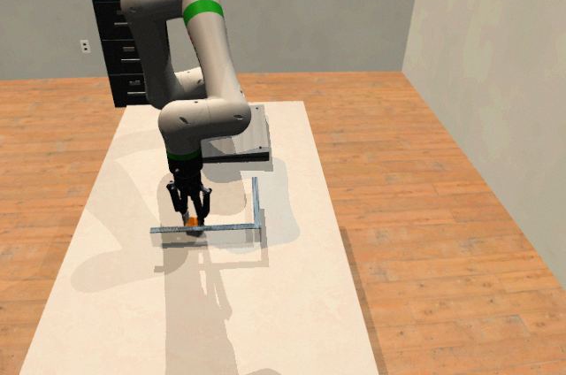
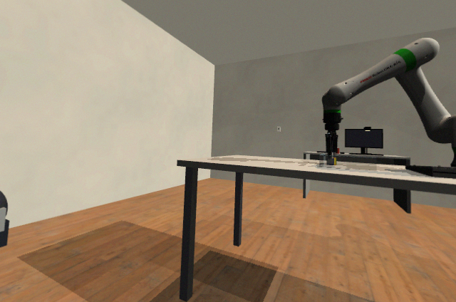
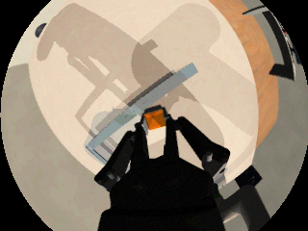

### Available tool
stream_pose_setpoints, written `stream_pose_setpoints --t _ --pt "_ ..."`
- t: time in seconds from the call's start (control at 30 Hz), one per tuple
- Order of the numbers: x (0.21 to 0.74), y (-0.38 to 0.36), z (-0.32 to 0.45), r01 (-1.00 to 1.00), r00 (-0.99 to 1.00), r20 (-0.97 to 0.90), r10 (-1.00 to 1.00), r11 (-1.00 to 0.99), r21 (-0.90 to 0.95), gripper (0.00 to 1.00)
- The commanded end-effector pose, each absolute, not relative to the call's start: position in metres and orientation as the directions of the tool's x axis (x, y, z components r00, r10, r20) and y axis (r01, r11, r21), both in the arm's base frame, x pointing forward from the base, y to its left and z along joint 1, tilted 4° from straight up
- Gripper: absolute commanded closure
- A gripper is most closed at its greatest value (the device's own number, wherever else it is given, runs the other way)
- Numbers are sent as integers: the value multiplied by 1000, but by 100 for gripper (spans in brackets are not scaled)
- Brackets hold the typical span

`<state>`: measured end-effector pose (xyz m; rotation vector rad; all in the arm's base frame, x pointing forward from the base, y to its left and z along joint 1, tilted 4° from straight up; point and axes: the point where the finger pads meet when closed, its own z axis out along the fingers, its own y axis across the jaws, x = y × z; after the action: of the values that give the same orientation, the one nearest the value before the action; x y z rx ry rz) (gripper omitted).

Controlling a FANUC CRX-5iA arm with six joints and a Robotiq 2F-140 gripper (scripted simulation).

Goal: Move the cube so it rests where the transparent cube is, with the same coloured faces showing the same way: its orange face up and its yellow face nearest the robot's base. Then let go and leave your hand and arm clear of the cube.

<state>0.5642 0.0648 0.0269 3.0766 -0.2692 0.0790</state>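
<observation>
From where I watched, the cube (image 1: 194, 220) sat with its orange face up; in the exterior view a yellow face showed on the side toward the robot's base. Being a cube, it had no long axis I could name. It looked small, brightly coloured, mostly hidden by the fingers (image 1: 174, 199). The gripper (image 1: 191, 218) was clamped on it, jaws partly closed against its sides, low over the table (image 1: 297, 297), just beside the long bar of the L-shaped metal fence (image 1: 237, 226). I could not tell whether the cube touched the tabletop. The arm (image 1: 205, 55) reached out from its base plate (image 1: 260, 133), wrist pointing straight down.
</observation>
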Motion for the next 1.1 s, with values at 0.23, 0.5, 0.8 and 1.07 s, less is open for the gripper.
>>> stream_pose_setpoints --t 0.23,0.5,0.8,1.07 --pt "564 65 27 -175 984 56 -172 -983 48 100" --pt "564 65 27 -175 984 56 -172 -983 48 63" --pt "564 65 27 -175 984 56 -172 -983 48 63" --pt "564 65 27 -175 984 56 -172 -983 48 63"
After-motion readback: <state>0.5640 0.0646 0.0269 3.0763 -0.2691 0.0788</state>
